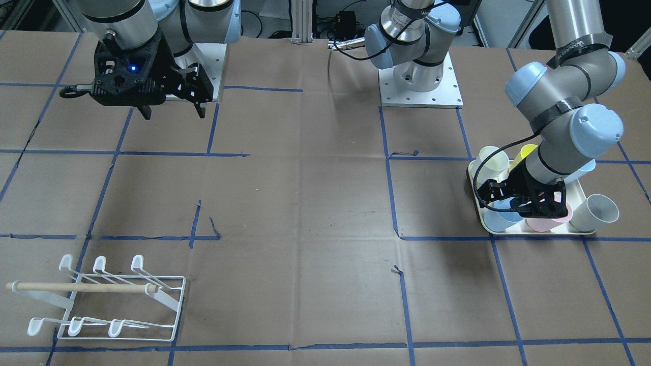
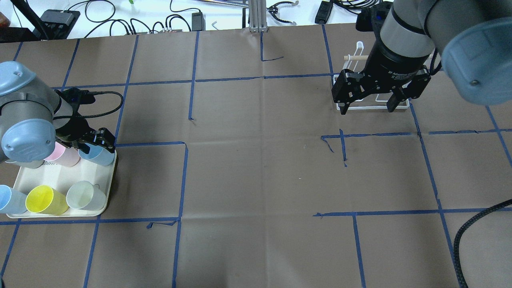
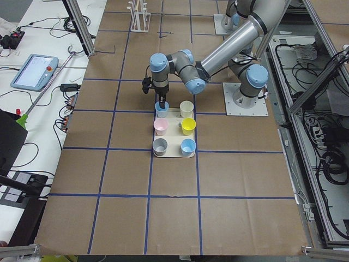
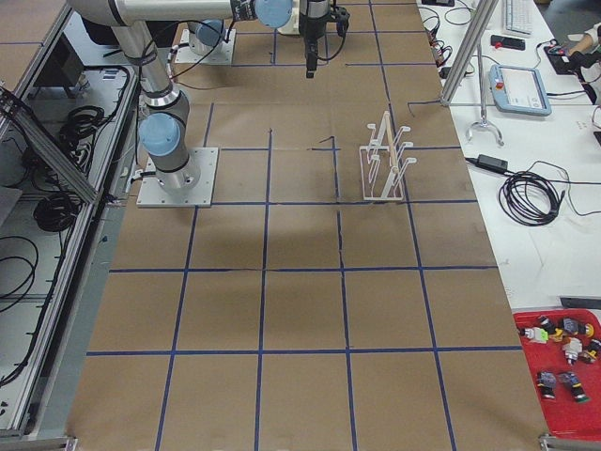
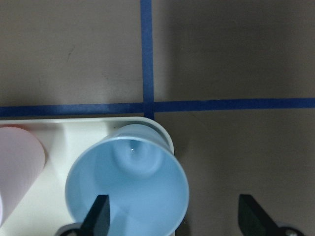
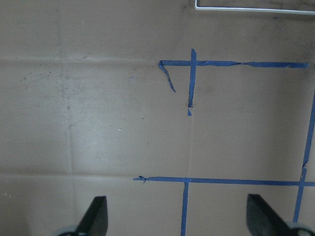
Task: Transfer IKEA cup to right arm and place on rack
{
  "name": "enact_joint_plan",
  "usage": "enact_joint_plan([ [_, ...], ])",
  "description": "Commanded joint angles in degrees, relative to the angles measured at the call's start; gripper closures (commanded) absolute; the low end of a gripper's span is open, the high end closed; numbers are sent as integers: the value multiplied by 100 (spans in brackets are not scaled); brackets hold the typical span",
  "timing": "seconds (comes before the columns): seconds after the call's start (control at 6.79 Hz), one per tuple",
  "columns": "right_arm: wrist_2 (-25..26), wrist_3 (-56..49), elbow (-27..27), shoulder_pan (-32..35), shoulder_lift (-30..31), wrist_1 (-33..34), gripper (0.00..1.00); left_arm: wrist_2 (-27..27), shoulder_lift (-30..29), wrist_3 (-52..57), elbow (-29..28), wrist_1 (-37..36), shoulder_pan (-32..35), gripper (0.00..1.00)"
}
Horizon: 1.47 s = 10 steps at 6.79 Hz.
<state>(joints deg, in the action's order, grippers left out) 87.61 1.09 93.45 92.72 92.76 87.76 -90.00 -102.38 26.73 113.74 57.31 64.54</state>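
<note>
Left wrist view: found the left tool (image 5: pixel 174 211) spread wide astride the rim of the blue cup (image 5: pixel 128 191), one finger (image 5: pixel 101 216) down inside the mouth and the other outside, clear of the wall, clamping nothing. Made out that cup sitting mouth-up in a corner of the cream tray (image 5: pixel 83 132), just beside a pink cup (image 5: pixel 17 167), close to where two blue tape lines (image 5: pixel 146 59) crossed. Counted, from the overhead view, four more on the same tray: a grey cup (image 2: pixel 24 163) next to the pink cup, then a light blue cup (image 2: pixel 8 200), a yellow cup (image 2: pixel 46 200) and a pale cup (image 2: pixel 84 195) along the near row. Saw the right tool (image 2: pixel 367 106) hanging well above the brown surface (image 2: pixel 256 168), fingers wide apart and empty. Located the rack (image 1: pixel 101 300) upright on the surface at the robot's right, toward the operators' edge, wooden rod (image 1: pixel 76 287) lying across it, well apart from the tray and touched by neither tool.
</note>
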Motion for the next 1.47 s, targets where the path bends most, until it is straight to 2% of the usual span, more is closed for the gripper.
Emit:
enact_joint_plan([
  [0.0,-60,284,7,0,-91,-40,0,-61,-19,17,-28,-1,-3,65],
  [0.29,-225,1189,-2,35,-127,353,0,-176,-19,43,-89,26,-3,100],
  [0.44,-688,1218,16,44,-144,887,0,-263,-2,43,-107,0,-3,100],
  [0.59,-945,1218,120,27,-136,1118,0,-255,77,43,-150,26,-3,100],
  [0.74,-965,1270,321,0,-127,1712,0,-220,164,26,-307,122,23,100],
  [0.88,-1096,1662,602,-61,-83,2441,0,-168,305,-44,-666,610,84,100],
  [1.03,-1689,2206,805,-61,-57,2848,0,-141,410,-184,-1244,1441,137,100],
  [1.18,-2260,2690,937,-131,-56,3218,0,129,472,-368,-1876,2320,190,100],
  [1.32,-2710,3434,1113,-158,22,3691,0,297,482,-535,-2343,2772,286,100],
])
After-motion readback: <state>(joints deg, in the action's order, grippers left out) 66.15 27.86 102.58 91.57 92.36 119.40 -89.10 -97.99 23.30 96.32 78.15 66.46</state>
